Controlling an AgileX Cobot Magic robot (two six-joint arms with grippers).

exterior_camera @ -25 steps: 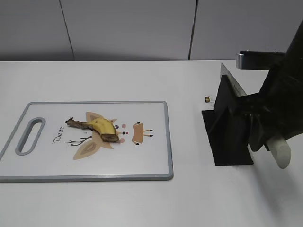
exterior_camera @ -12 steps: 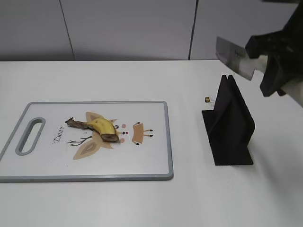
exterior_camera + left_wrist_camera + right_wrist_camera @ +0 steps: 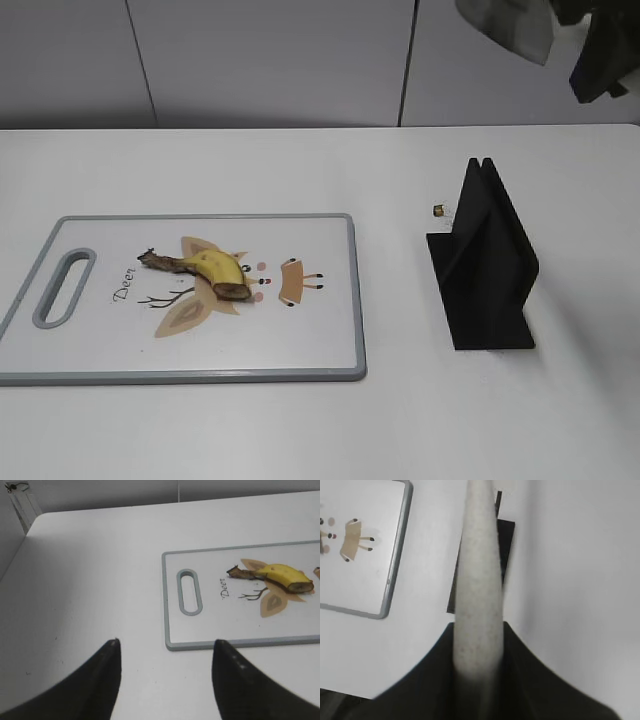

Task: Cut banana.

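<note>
A short yellow banana piece (image 3: 213,270) with a dark stem lies on the white cutting board (image 3: 100,340); it also shows in the left wrist view (image 3: 282,576) on the board (image 3: 220,630). My right gripper (image 3: 478,630) is shut on the knife's pale handle (image 3: 479,575). In the exterior view the knife blade (image 3: 508,24) and the gripper (image 3: 600,40) are at the top right edge, high above the black knife stand (image 3: 487,262). My left gripper (image 3: 165,652) is open and empty, above bare table left of the board.
A small dark object (image 3: 438,210) lies on the table just left of the stand. The board's handle slot (image 3: 62,288) is at its left end. The board's printed deer drawing (image 3: 355,542) shows in the right wrist view.
My right gripper has lifted the knife out of the black stand and raised it up to the top right edge of the exterior view. The banana and board have not moved.
</note>
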